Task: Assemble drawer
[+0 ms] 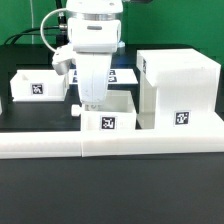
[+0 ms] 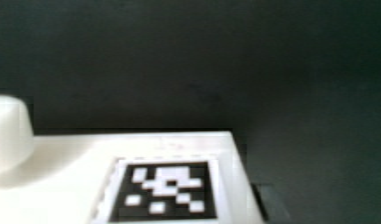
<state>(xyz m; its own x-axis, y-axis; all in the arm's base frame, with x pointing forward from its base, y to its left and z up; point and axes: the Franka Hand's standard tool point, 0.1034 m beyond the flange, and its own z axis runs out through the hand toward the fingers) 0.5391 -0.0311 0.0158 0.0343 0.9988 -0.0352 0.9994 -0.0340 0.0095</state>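
The gripper (image 1: 87,100) hangs low over the middle tray (image 1: 108,120), at the table's (image 1: 40,118) front edge just beside the housing (image 1: 180,85); whether its jaws are parted or hold anything, I cannot tell. An off-centre pinch on the thin wall could skew the tray against the housing.

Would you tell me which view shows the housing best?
The exterior view: the housing stands whole at that view's right, its front tag visible. The wrist view shows only a blurred, tagged white surface up close; I cannot tell whether that is the housing.
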